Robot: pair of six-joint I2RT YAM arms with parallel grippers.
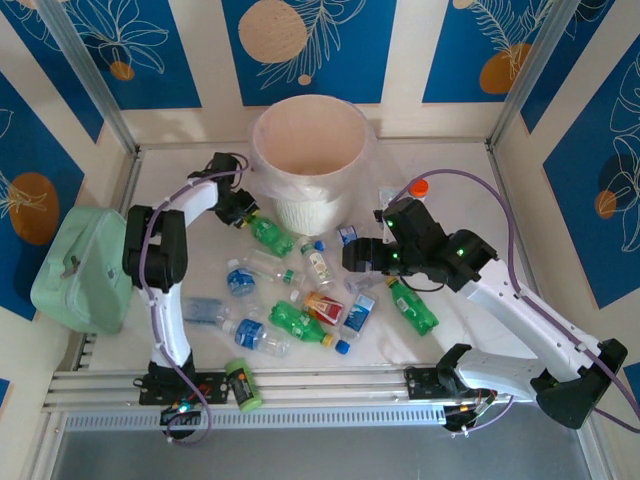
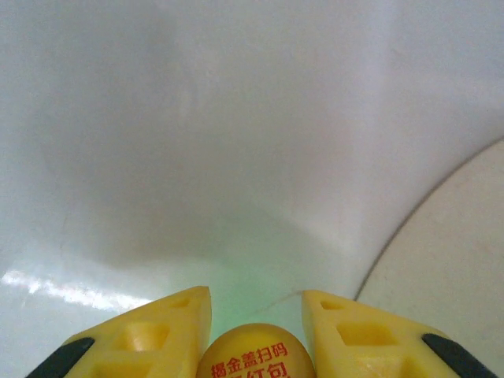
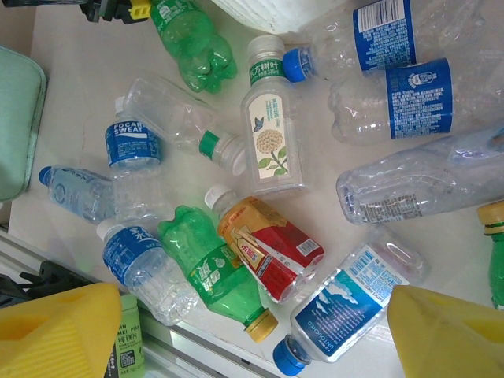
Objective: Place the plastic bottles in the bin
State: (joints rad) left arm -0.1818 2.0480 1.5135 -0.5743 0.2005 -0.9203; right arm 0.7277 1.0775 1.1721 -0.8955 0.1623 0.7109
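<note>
While the left fingers clenched a green bottle's cap beside the bin, apparently for lifting, the right fingers hung released over the desk's pile.

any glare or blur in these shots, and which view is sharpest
Left wrist: the desk is a soft, featureless white with a glare streak low left, yet the print on the yellow bottle cap reads clearly. Right wrist: sharpest, the labels on the bottles are legible, though its own fingers are blurred. Top external: even light, faint shadows.
</note>
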